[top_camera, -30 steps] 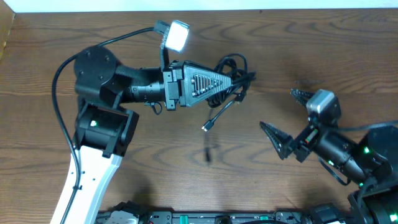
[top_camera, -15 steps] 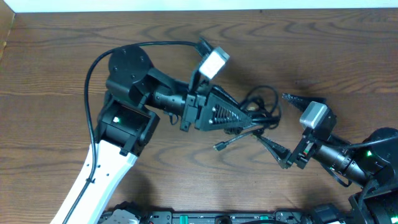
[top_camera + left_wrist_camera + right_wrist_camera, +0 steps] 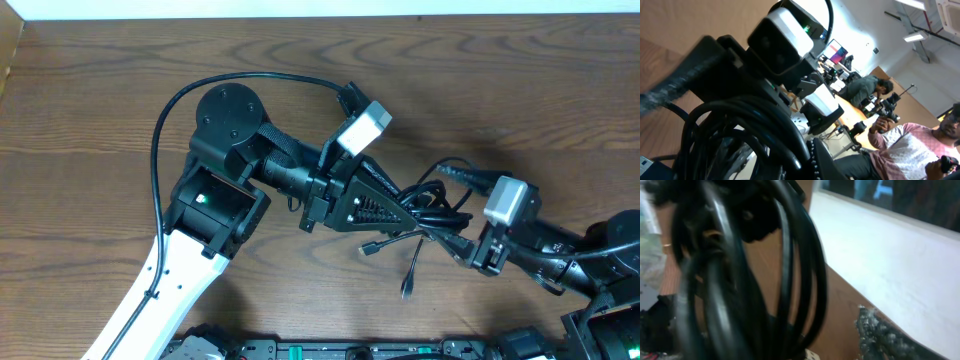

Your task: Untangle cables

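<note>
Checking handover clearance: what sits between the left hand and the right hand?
Overhead view: only the cables, one bunched clump, fill the gap between left hand and right hand, with loose ends trailing out below it.

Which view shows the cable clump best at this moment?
Overhead: it shows the cables whole, with their loops and two dangling ends. The left wrist and right wrist views show the cables only as cropped close-up loops, and they are blurred in the right one.
</note>
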Robot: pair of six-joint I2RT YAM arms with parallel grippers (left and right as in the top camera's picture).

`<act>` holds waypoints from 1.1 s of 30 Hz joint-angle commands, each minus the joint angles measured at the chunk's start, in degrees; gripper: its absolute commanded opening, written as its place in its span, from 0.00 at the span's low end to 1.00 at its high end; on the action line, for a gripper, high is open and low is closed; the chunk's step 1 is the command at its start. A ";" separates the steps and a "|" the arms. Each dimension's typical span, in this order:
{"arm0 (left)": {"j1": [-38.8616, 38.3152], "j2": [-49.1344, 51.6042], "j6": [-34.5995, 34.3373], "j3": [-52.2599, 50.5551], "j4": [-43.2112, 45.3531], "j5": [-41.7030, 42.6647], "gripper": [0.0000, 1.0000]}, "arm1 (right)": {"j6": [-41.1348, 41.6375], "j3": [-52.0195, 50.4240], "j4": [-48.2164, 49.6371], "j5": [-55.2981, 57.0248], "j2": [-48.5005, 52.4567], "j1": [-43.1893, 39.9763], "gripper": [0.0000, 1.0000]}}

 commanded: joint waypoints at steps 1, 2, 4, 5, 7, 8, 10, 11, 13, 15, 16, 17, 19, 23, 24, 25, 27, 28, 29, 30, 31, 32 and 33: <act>-0.13 -0.42 2.27 1.09 0.50 1.07 0.07 | -0.11 -0.22 0.96 -4.83 -0.11 -0.07 0.54; -0.13 -0.42 2.29 1.09 0.50 1.07 0.07 | -0.13 -0.22 0.96 -4.92 -0.11 -0.04 0.47; -0.13 -0.42 2.49 0.98 0.50 1.05 0.07 | -0.13 -0.22 0.83 -4.92 -0.09 -0.04 0.25; -0.13 -0.42 2.47 0.92 0.48 1.01 0.08 | -0.13 -0.22 0.72 -4.92 -0.09 -0.04 0.14; -0.13 -0.42 2.47 0.66 0.48 0.39 0.08 | -0.11 -0.22 0.61 -4.90 -0.09 -0.04 0.01; -0.13 -0.42 2.45 0.57 0.48 0.15 0.07 | -0.13 -0.22 0.48 -4.81 -0.09 -0.04 0.01; -0.13 -0.42 2.45 0.50 0.48 -0.20 0.07 | -0.13 -0.22 -0.15 -4.07 -0.09 -0.04 0.01; -0.13 -0.42 2.43 0.50 0.48 -0.28 0.07 | -0.13 -0.22 -0.68 -3.32 -0.09 -0.04 0.01; -0.13 -0.44 2.40 0.50 0.48 -0.44 0.08 | -0.13 -0.22 -1.55 -2.10 -0.09 -0.04 0.01; -0.13 -0.44 2.40 0.50 0.48 -0.70 0.08 | -0.13 -0.22 -2.36 -1.55 -0.09 -0.04 0.01; -0.13 -0.44 2.36 0.50 0.48 -1.01 0.07 | -0.13 -0.22 -2.60 -1.38 -0.09 -0.04 0.01; -0.11 -0.44 2.21 0.50 0.50 -1.16 0.09 | -0.13 -0.22 -2.91 -1.01 -0.09 -0.04 0.01; -0.11 -0.42 2.21 0.50 0.50 -1.29 0.43 | -0.11 -0.22 -3.54 0.24 -0.09 -0.04 0.01; -0.04 -0.44 0.92 0.50 0.48 -1.29 0.93 | 2.91 -0.22 -5.86 8.85 -0.11 -0.04 0.01; 0.11 -0.42 -0.22 0.50 0.48 -1.31 0.94 | 3.96 -0.22 -6.51 11.56 -0.11 -0.04 0.01; 0.31 -0.42 -1.40 0.50 0.48 -1.31 0.94 | 5.11 -0.22 -6.99 14.21 -0.11 -0.04 0.01; 0.76 -0.42 -3.67 0.50 0.44 -1.73 0.94 | 6.49 -0.22 -7.23 17.07 -0.11 -0.04 0.01; 0.94 -0.42 -4.46 0.50 -0.07 -2.56 0.95 | 7.43 -0.22 -7.21 18.45 -0.11 -0.04 0.01; 1.09 -0.42 -4.57 0.50 -1.07 -3.74 0.95 | 8.07 -0.22 -7.19 19.58 -0.11 -0.04 0.01; 1.14 -0.42 -4.52 0.50 -2.54 -5.25 0.95 | 8.72 -0.22 -7.23 20.94 -0.11 -0.04 0.01; 1.14 -0.42 -4.48 0.50 -4.22 -7.08 0.95 | 9.40 -0.22 -7.37 22.49 -0.11 -0.04 0.01; 1.14 -0.42 -4.13 0.50 -6.64 -9.57 0.95 | 9.86 -0.22 -7.56 24.04 -0.11 -0.04 0.01; 1.14 -0.42 -3.30 0.50 -8.87 -11.87 0.95 | 10.05 -0.22 -7.89 25.38 -0.11 -0.04 0.01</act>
